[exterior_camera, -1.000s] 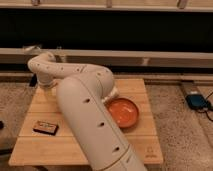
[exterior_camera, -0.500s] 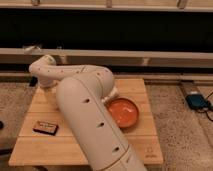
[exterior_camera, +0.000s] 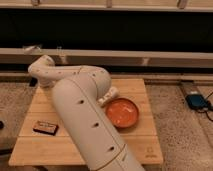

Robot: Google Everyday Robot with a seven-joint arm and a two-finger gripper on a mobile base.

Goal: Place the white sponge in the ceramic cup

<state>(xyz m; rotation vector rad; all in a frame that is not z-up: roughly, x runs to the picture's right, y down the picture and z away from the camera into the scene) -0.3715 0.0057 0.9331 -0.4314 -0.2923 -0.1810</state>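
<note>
end effector (exterior_camera: 108,96) at arm's far end, over table's back left corner | grip: can't tell | black block (exterior_camera: 45,128) on counter (exterior_camera: 145,142)

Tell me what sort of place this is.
Probably an indoor robot test area, not a home: a wooden table stands on speckled floor before a long dark wall with rails, and a blue device with cables lies there. The tool is at the far end of the arm, over the table's back left corner.
</note>
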